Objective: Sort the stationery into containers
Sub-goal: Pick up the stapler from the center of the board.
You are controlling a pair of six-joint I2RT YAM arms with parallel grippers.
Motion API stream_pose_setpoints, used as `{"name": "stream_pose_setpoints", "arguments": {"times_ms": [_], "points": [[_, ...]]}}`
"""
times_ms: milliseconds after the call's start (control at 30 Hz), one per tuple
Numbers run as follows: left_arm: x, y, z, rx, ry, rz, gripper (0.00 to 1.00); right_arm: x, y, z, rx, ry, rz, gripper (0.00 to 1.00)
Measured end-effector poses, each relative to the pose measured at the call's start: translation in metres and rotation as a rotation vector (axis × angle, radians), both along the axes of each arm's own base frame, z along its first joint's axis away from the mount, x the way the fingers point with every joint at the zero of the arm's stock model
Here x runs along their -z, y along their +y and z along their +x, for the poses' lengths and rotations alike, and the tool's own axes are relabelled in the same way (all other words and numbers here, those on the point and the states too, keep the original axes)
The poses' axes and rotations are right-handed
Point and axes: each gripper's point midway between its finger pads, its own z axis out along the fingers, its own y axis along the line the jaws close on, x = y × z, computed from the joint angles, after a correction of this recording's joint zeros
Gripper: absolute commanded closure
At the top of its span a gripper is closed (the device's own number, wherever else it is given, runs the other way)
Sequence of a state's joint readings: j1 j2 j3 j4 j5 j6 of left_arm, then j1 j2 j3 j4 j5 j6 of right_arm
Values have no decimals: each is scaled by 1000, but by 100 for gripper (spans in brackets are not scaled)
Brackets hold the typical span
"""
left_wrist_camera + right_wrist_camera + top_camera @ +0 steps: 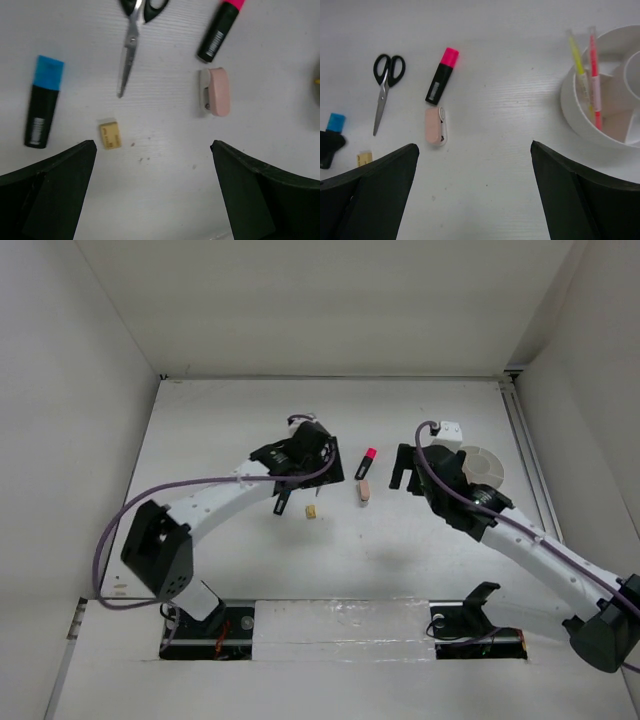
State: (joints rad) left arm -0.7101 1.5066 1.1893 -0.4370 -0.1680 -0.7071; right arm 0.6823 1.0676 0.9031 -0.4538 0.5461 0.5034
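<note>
1. Both grippers are wide open and holding nothing. The left gripper hovers near the tan eraser. The right gripper hangs between the loose stuff and the white tub.
2. The yellow stick and red pen stand in the tub. The scissors, blue-capped marker, pink-capped marker and pink mini stapler lie loose.
3. Risks, imo: the tan eraser is tiny, so an off-centre close could flick it away. The pink mini stapler sits just beside the pink-capped marker's end, so grabbing it might set that marker rolling. The scissors lie flat, so fingers may just slip off.
4. The tabletop is plain white and slick-looking, boxed in by white walls.
</note>
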Motion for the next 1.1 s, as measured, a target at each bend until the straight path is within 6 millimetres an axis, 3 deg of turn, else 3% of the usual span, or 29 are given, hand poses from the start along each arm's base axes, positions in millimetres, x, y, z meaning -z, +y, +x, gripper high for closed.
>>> {"name": "stream_pose_setpoints", "arguments": {"times_ms": [167, 433, 600, 800, 967, 1100], "points": [[29, -70, 8, 98, 51, 30, 1, -41, -23, -4, 98, -82, 18, 0], [75, -129, 7, 137, 117, 85, 12, -60, -49, -20, 145, -125, 35, 0], [91, -133, 0, 124, 157, 122, 14, -51, -52, -23, 136, -114, 18, 0], [93, -128, 2, 87, 161, 140, 19, -38, -51, -24, 106, -82, -6, 0], [102, -133, 11, 64, 162, 162, 43, -39, -48, -25, 82, -86, 1, 0], [115, -130, 11, 51, 177, 192, 54, -40, -48, -25, 77, -95, 12, 0]]}}
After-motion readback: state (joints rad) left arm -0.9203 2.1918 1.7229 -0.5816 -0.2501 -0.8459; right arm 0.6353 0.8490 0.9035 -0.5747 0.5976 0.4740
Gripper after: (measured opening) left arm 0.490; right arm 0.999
